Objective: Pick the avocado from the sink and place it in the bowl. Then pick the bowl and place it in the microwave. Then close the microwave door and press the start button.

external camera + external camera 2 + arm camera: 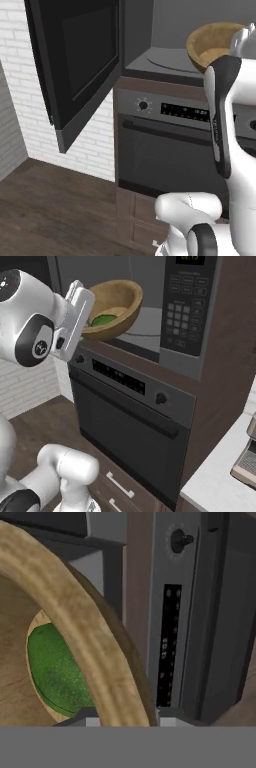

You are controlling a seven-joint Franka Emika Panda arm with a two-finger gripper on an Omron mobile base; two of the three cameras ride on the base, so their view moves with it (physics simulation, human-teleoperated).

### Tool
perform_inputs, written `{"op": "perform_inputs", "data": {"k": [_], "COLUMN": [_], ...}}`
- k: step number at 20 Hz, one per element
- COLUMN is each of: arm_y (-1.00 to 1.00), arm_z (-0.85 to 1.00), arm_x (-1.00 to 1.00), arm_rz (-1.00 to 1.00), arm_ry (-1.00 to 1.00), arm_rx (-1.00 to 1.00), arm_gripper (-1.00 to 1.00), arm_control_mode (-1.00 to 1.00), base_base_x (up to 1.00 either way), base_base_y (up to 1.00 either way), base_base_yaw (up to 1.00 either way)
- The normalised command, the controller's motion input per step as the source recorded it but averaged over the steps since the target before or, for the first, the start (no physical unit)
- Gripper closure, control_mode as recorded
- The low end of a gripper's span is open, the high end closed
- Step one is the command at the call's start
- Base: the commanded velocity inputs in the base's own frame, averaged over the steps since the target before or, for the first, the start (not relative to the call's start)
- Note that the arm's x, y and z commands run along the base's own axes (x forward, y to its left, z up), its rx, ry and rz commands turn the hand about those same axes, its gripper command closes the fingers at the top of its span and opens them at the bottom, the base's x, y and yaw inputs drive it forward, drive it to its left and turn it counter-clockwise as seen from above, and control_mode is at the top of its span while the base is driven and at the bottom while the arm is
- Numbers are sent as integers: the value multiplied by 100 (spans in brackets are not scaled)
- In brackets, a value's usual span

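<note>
The light-brown wooden bowl (pixel 212 42) hangs tilted at the mouth of the open microwave (pixel 160 57), above its front edge. The green avocado (pixel 104 320) lies inside the bowl (pixel 117 306). My gripper (pixel 89 318) is shut on the bowl's near rim. In the hand view the rim (pixel 85 627) runs between my gripper's (pixel 125 718) two finger tips, and the avocado (pixel 57 672) shows behind it. The microwave door (pixel 75 65) stands swung wide open to the left. The sink is out of view.
An oven (pixel 165 150) with a knob (pixel 144 105) and a dark display sits directly under the microwave. The microwave's button panel (pixel 185 311) is to the right of the opening. A coffee machine (pixel 247 461) stands on a white counter (pixel 215 481) at the far right.
</note>
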Motion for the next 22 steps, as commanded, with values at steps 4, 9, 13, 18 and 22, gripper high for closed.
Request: {"op": "perform_inputs", "data": {"k": [4,9,13,18,22], "arm_y": [-14,-9,-15,-16,-6], "arm_z": [0,0,-1,-3,-18], "arm_x": [72,67,61,47,40], "arm_rz": [0,-1,0,0,0], "arm_ry": [0,0,0,0,0], "arm_rx": [0,0,0,0,0], "arm_gripper": [100,100,100,100,100], "arm_control_mode": [-100,-100,-100,-100,-100], "base_base_x": [0,0,0,0,0], "base_base_y": [0,0,0,0,0], "base_base_yaw": [0,0,0,0,0]}}
